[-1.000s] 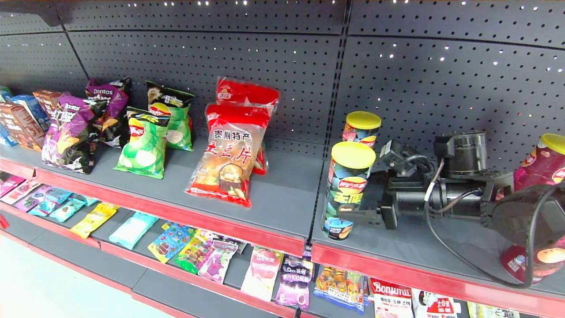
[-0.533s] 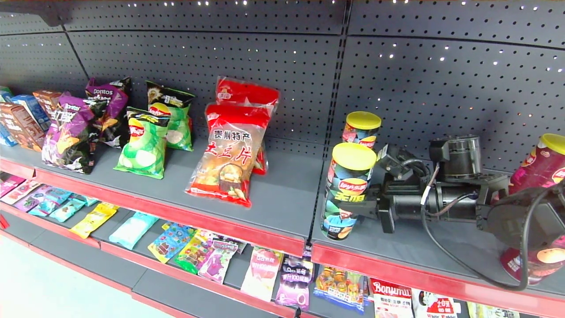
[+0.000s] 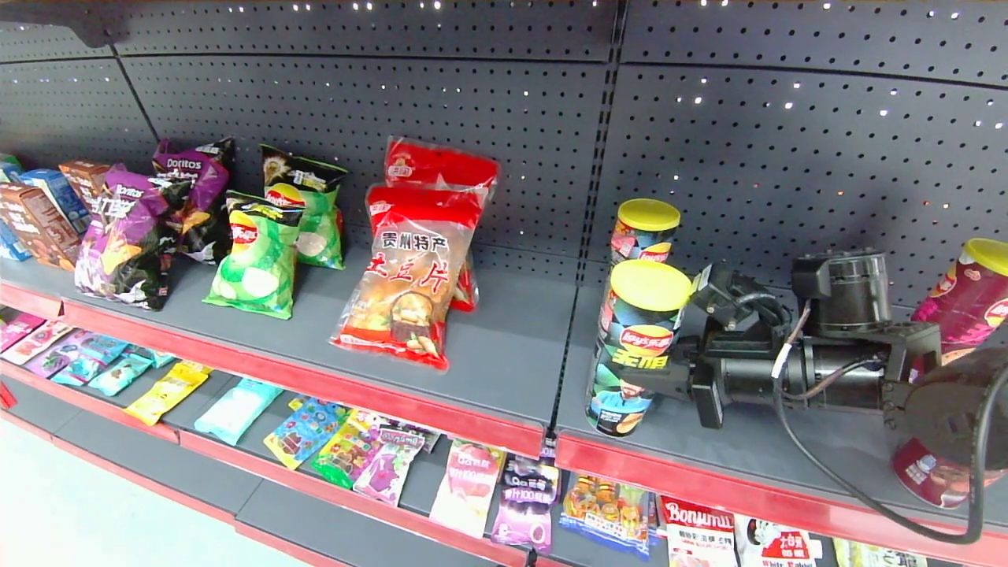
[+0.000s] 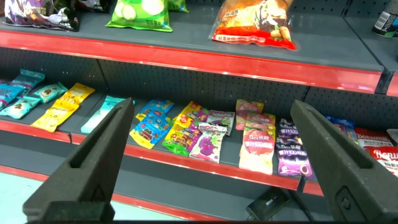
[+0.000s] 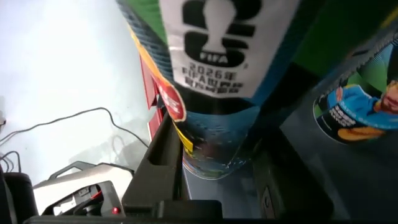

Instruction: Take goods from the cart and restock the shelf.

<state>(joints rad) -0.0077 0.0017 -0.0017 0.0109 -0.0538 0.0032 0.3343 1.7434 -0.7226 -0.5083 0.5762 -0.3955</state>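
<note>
Grey metal shelf (image 3: 504, 354) under dark pegboard: the right gripper (image 3: 657, 382) clamps a yellow-lidded, blue-printed cylindrical crisp can (image 3: 634, 315) near its front edge, just ahead of a matching can (image 3: 644, 228), apparently to extend that row, while the left gripper (image 4: 211, 109) hangs wide open, empty.

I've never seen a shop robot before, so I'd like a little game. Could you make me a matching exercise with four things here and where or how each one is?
Things:
1. front chip can
2. left gripper
3. front green bag
4. front red bag

Places or states:
A. open, holding nothing
B. right beside the purple bags
C. clamped in the right gripper
D. nearest the shelf divider, on its left

Pairs: 1-C, 2-A, 3-B, 4-D.
</note>
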